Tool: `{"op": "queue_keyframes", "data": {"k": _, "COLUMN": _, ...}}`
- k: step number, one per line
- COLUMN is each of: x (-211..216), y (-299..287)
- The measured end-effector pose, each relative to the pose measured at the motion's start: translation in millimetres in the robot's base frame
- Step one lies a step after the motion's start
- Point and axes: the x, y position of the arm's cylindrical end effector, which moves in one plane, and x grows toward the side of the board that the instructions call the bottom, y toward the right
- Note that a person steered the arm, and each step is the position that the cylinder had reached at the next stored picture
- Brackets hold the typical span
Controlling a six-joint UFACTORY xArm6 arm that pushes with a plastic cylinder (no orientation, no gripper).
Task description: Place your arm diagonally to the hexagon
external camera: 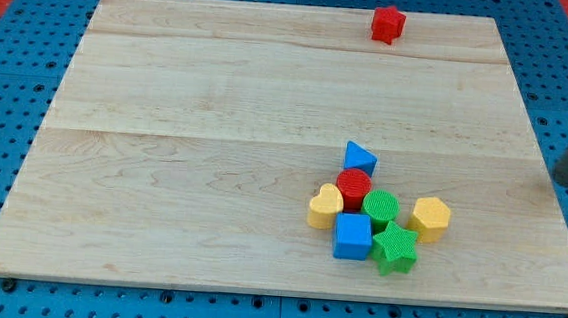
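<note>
nearest the view's bottom sits the green star (395,249), with the blue cube (353,235) touching it on the view's left. these two form the lower edge of a tight cluster in the lower right part of the wooden board (193,163). just above them the green cylinder (381,207) stands in the middle of the group, the red cylinder (354,188) pressed against its upper left side. the yellow heart (326,206) lies at the cluster's left edge, touching the red cylinder and close to the blue cube. the blue triangle (358,157) caps the group at the top, just above the red cylinder.

the yellow hexagon (429,218), the task's block, sits at the cluster's right edge, just beside the green cylinder and the green star, lying flat.

a red star (388,24) stands alone near the board's top edge, well apart from everything else.

my rod enters from the view's right edge as a dark, tilted bar, and my tip (564,182) rests near the board's right edge, up and to the right of the yellow hexagon, clearly apart from it and touching no block. it is a bare rod, so it has nothing to open, close or grip with.
</note>
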Motion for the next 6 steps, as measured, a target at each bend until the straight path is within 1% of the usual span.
{"op": "queue_keyframes", "data": {"k": 1, "x": 51, "y": 8}}
{"op": "queue_keyframes", "data": {"k": 2, "x": 101, "y": -27}}
{"op": "queue_keyframes", "data": {"k": 3, "x": 126, "y": -82}}
{"op": "queue_keyframes", "data": {"k": 4, "x": 125, "y": -96}}
{"op": "queue_keyframes", "data": {"k": 6, "x": 126, "y": -173}}
